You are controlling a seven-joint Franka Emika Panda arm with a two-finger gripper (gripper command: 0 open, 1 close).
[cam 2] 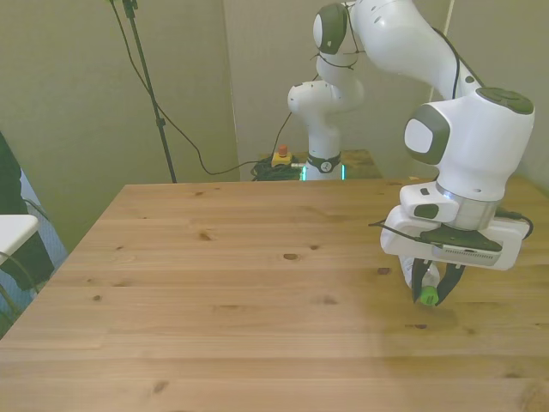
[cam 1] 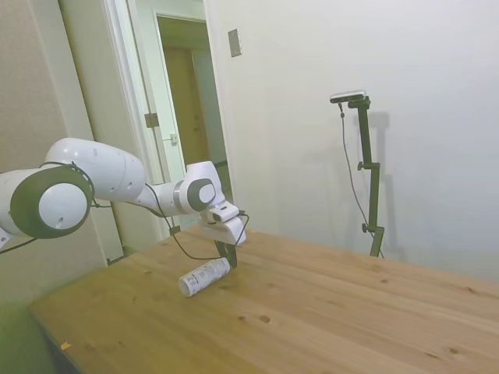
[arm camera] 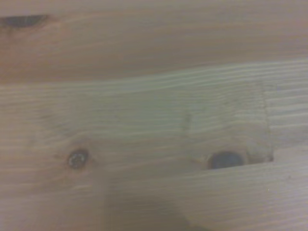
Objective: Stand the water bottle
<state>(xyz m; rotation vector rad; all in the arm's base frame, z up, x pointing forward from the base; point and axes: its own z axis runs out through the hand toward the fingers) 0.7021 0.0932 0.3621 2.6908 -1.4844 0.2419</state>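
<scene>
The water bottle (cam 1: 204,276) lies on its side on the wooden table (cam 1: 327,312), clear with a white label. Its base points toward the table's near left corner in the side view. My gripper (cam 1: 228,255) reaches down over the bottle's other end. In the front view the green cap (cam 2: 426,298) pokes out below and between the dark fingers (cam 2: 415,279) of the gripper (cam 2: 429,290), which press against the bottle's neck end. The bottle still rests on the wood. The wrist view shows only blurred table planks (arm camera: 144,110) with three dark knots.
The bottle lies toward the front view's right, some way in from the table's right edge (cam 2: 536,206). A doorway (cam 1: 183,101) and a white wall stand behind the table in the side view. Cables and a red button (cam 2: 280,156) lie behind the far edge.
</scene>
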